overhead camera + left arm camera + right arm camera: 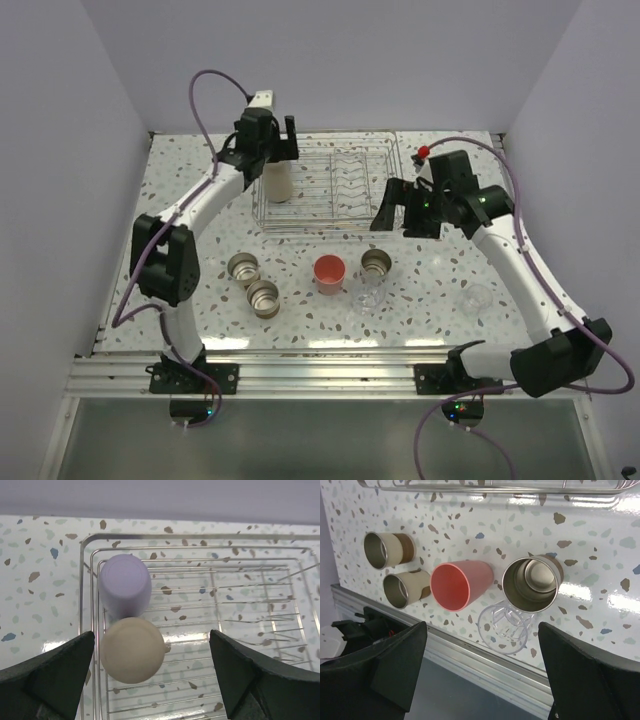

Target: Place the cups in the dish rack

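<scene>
Presently, nearest the arm bases, six cups are being carried mouth up by the speckled surface point(310, 320). One metal cup point(263, 297) and two clear cups point(370, 296) are being recorded closest. Just behind them, a second metal cup point(243, 267), the red cup point(329, 273) and a third metal cup point(377, 263) are being noted in a loose row, with one clear cup just beside the third.

Farther on, the right hand point(482, 630) is being held above the surface near the right end of the dish rack point(330, 200), fingers spread wide, nothing being grasped.

Inside the rack's left end, the tan cup point(133, 650) and the lavender cup point(125, 582) are being kept upside down, close together, the lavender one farther back. The left hand point(152, 635) is being held over the tan cup, released, with nothing being gripped.
</scene>
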